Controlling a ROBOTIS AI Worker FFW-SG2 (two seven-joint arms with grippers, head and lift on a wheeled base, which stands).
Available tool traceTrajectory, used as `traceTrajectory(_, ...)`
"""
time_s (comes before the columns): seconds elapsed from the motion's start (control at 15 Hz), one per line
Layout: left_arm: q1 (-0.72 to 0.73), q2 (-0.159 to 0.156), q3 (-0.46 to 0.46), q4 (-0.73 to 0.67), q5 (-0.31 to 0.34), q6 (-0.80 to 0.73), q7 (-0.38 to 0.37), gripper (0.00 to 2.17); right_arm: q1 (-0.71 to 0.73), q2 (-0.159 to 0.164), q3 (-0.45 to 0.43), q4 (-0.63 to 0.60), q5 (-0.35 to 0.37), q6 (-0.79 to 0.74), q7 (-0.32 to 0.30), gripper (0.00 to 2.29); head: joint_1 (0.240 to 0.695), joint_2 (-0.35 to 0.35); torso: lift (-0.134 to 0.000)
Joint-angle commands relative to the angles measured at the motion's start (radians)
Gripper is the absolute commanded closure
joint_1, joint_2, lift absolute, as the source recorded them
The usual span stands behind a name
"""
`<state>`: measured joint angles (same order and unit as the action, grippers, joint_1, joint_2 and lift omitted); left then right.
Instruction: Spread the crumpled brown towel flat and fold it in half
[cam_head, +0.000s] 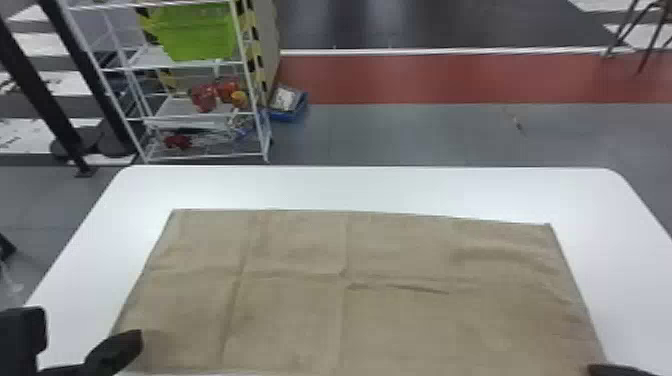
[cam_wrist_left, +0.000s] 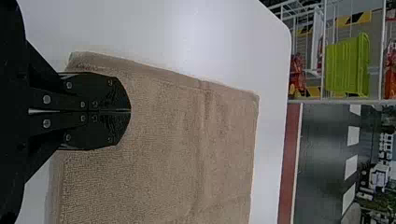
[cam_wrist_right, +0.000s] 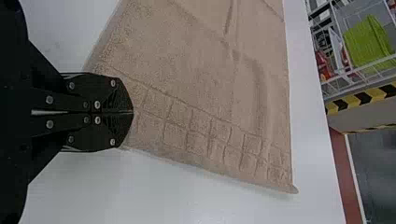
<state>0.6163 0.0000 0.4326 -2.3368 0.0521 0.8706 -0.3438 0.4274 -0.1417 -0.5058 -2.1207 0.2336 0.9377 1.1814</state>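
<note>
The brown towel (cam_head: 300, 310) lies spread on the white table, with a few creases and a small ridge near its middle. My left gripper (cam_head: 118, 349) is over its near left corner; my right gripper (cam_head: 617, 370) is at the near right corner. In the left wrist view, the left gripper (cam_wrist_left: 130, 111) is shut above the towel (cam_wrist_left: 154, 158), just in from a side edge. In the right wrist view, the right gripper (cam_wrist_right: 132, 112) is shut over the towel (cam_wrist_right: 196, 84) beside its checked border. Whether either pinches cloth I cannot tell.
The white table (cam_head: 350, 187) extends beyond the towel's far edge and both sides. Past it on the left stands a white wire rack (cam_head: 255, 112) holding a green basket (cam_head: 197, 32) and red items. A blue box (cam_head: 289, 104) sits on the floor beside the rack.
</note>
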Motion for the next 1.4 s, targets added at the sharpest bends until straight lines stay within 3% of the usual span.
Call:
traceTrajectory(0.0, 0.023, -0.003, -0.002, -0.021, 0.0, 0.0, -0.003, 1.9, 0.036, -0.003, -0.023, -0.025, -0.004, 0.0, 0.003, 1.5, 0.695, 0.053, -0.122)
traceTrajectory(0.33, 0.089, -0.003, 0.002, -0.087, 0.012, 0.003, -0.017, 1.9, 0.064, -0.007, -0.065, -0.03, -0.023, -0.033, 0.001, 1.5, 0.695, 0.01, -0.122)
traceTrajectory(0.67, 0.112, -0.003, 0.002, -0.18, 0.015, 0.11, -0.04, 1.9, 0.024, -0.006, -0.123, -0.042, -0.083, -0.089, 0.0, 1.49, 0.695, -0.051, -0.122)
traceTrajectory(0.73, 0.111, -0.003, 0.0, -0.187, 0.022, 0.083, -0.038, 1.9, 0.008, 0.001, -0.137, -0.041, -0.102, -0.113, 0.0, 1.38, 0.695, -0.06, -0.122)
traceTrajectory(0.8, 0.097, -0.003, -0.006, -0.187, 0.025, 0.058, -0.03, 1.9, -0.006, 0.002, -0.137, -0.024, -0.119, -0.181, -0.005, 1.12, 0.695, -0.065, -0.122)
traceTrajectory(0.93, 0.028, -0.003, -0.035, -0.141, 0.022, -0.009, -0.02, 1.89, -0.073, 0.004, -0.143, 0.056, -0.142, -0.279, -0.003, 1.07, 0.695, -0.069, -0.122)
traceTrajectory(1.2, -0.141, -0.003, -0.084, 0.031, -0.001, -0.206, -0.007, 1.88, -0.176, 0.005, -0.138, 0.154, -0.132, -0.322, -0.011, 1.07, 0.695, -0.082, -0.122)
traceTrajectory(1.27, -0.202, -0.003, -0.098, 0.088, -0.021, -0.206, -0.007, 1.88, -0.197, 0.005, -0.138, 0.185, -0.129, -0.355, -0.019, 1.02, 0.695, -0.084, -0.122)
traceTrajectory(1.33, -0.262, -0.003, -0.109, 0.154, -0.029, -0.218, -0.009, 1.65, -0.223, 0.005, -0.142, 0.223, -0.123, -0.408, -0.02, 0.75, 0.695, -0.086, -0.122)
